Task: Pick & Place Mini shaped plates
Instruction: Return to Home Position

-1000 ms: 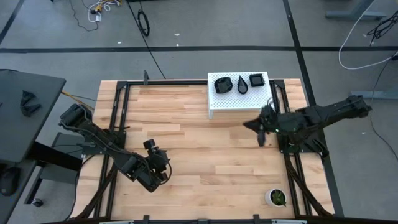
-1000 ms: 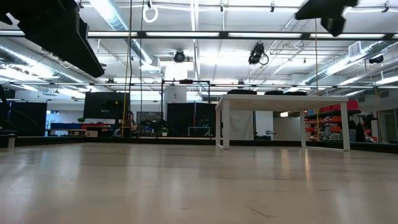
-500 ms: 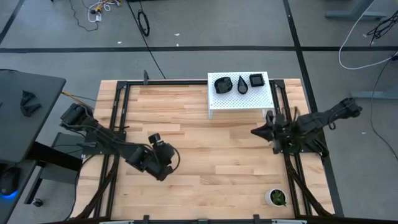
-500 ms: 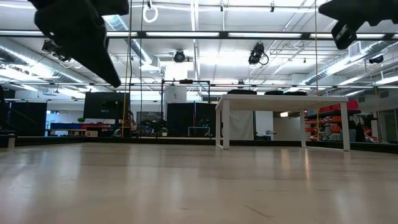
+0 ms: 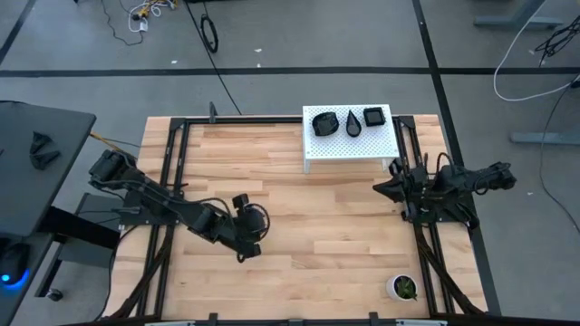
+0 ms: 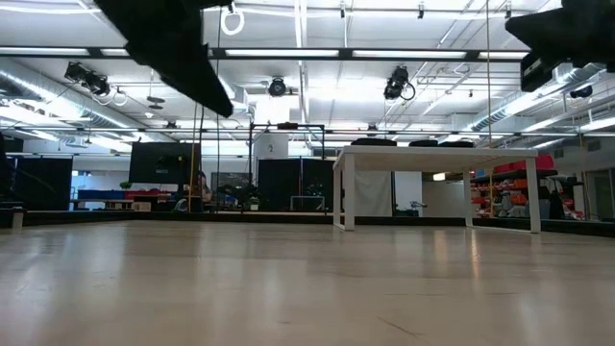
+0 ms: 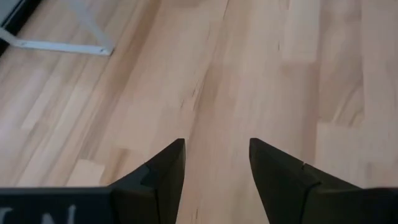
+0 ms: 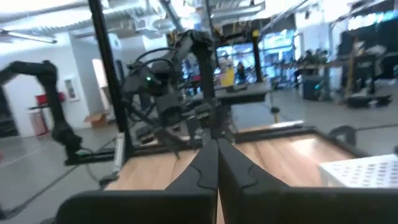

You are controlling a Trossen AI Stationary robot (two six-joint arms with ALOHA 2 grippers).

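The mini shaped plates [image 5: 351, 121] sat on the white shelf [image 5: 349, 152] at the far side of the table [image 5: 308, 235], in what looked like three small black piles; they were too small to count. The left gripper [image 7: 217, 144] hung over bare wood near the middle, its fingers apart and holding nothing; the right gripper [image 8: 216, 146] was near the right edge, just beside the shelf, its fingers pressed together and empty.
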